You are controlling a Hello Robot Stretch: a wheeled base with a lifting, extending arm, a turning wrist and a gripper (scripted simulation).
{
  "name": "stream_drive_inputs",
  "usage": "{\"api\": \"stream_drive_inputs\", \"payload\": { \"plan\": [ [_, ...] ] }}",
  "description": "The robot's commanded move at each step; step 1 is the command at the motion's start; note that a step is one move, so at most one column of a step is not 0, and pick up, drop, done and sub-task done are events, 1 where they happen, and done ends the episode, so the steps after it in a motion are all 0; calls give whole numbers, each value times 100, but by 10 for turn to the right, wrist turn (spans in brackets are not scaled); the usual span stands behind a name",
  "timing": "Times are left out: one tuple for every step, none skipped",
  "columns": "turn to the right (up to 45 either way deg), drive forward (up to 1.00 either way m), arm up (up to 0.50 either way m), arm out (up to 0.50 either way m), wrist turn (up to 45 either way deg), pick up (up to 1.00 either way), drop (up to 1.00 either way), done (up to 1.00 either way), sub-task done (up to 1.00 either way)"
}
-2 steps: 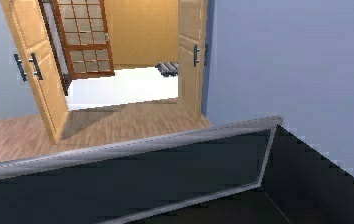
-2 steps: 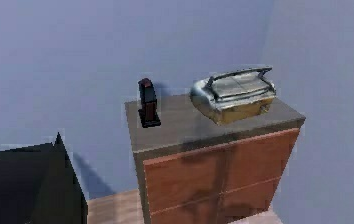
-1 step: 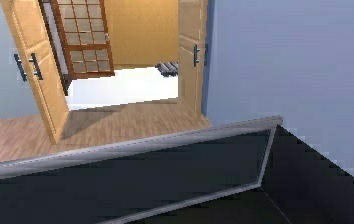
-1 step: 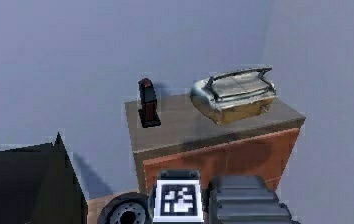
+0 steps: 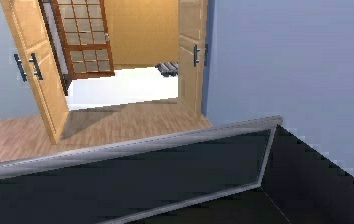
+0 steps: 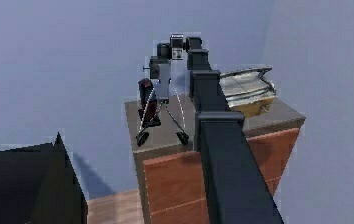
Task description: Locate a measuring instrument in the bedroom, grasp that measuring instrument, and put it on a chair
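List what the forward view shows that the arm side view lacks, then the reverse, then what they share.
Forward view: an open wooden double door onto a brighter room, and a grey-framed dark panel in the foreground. Arm side view: the arm and its tool, with a wooden cabinet bearing a pale stack; whether the tool holds anything cannot be told. Both: blue wall, wood floor, and a black bulk, likely the same piece.
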Motion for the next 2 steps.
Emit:
{"api": "stream_drive_inputs", "payload": {
  "plan": [
    [0, 0, 0, 0, 450, 0, 0, 0, 0],
    [0, 0, 0, 0, 450, 0, 0, 0, 0]
  ]
}}
